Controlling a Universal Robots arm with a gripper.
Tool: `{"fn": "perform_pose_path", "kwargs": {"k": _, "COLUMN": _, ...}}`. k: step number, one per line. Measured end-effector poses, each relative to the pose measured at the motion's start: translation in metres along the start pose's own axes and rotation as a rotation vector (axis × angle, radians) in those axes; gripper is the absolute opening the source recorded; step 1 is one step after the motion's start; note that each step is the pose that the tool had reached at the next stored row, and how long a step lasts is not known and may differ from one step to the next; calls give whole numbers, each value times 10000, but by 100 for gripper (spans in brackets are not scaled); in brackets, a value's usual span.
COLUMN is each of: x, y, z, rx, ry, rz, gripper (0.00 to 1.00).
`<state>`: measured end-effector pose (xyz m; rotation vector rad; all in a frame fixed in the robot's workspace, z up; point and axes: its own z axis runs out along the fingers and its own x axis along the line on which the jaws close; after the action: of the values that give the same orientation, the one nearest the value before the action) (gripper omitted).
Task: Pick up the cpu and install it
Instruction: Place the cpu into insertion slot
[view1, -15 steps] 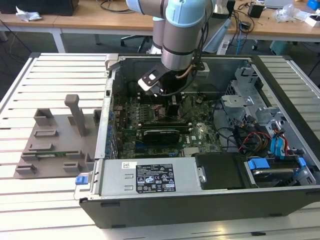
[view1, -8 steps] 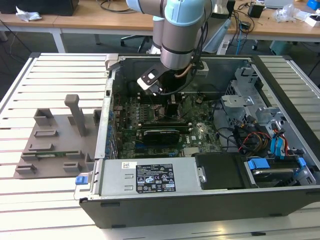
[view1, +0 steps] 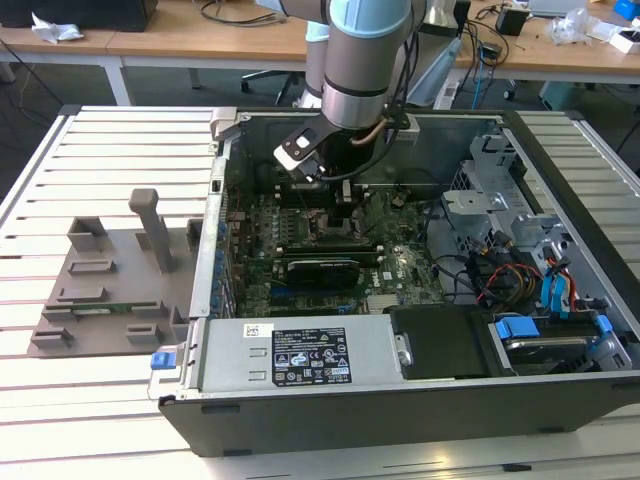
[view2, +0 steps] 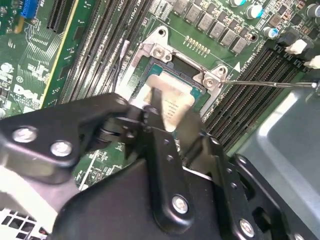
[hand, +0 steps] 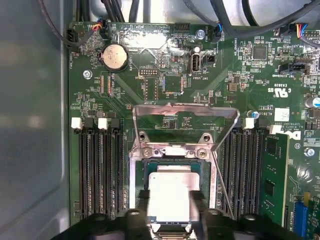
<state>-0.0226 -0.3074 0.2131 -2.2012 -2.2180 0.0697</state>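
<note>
My gripper (view2: 171, 114) is smooth matt black with bright metal screw heads. The cpu (hand: 170, 197) has a silvery metal top with a soft sheen. The socket frame (hand: 172, 150) is bare shiny metal, the motherboard (hand: 165, 65) glossy green, the case wall (hand: 30, 125) dull grey metal.

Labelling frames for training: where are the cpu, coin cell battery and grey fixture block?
cpu (hand: 170, 197): first wrist view, silvery metal top.
coin cell battery (hand: 114, 55): first wrist view, round face.
grey fixture block (view1: 118, 287): exterior view, flat base.

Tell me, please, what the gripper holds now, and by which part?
The gripper holds nothing now; the cpu lies below its fingers, in the open socket.
</note>
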Motion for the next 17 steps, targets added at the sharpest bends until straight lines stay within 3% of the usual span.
{"fn": "perform_pose_path", "kwargs": {"k": 1, "x": -1, "y": -13, "z": 8, "rx": -1, "ry": 3, "rz": 0, "gripper": 29}}
{"fn": "perform_pose_path", "kwargs": {"k": 4, "x": -23, "y": -44, "z": 88, "rx": 3, "ry": 36, "rz": -13, "gripper": 11}}
{"fn": "perform_pose_path", "kwargs": {"k": 5, "x": -35, "y": -40, "z": 103, "rx": 5, "ry": 33, "rz": -49, "gripper": 11}}
{"fn": "perform_pose_path", "kwargs": {"k": 6, "x": -35, "y": 70, "z": 97, "rx": 23, "ry": 37, "rz": -66, "gripper": 11}}
{"fn": "perform_pose_path", "kwargs": {"k": 8, "x": -40, "y": 68, "z": -179, "rx": 24, "ry": 39, "rz": -65, "gripper": 11}}
{"fn": "perform_pose_path", "kwargs": {"k": 11, "x": -42, "y": 64, "z": -277, "rx": 24, "ry": 39, "rz": -65, "gripper": 11}}
{"fn": "perform_pose_path", "kwargs": {"k": 17, "x": -44, "y": 60, "z": -374, "rx": 24, "ry": 39, "rz": -65, "gripper": 11}}
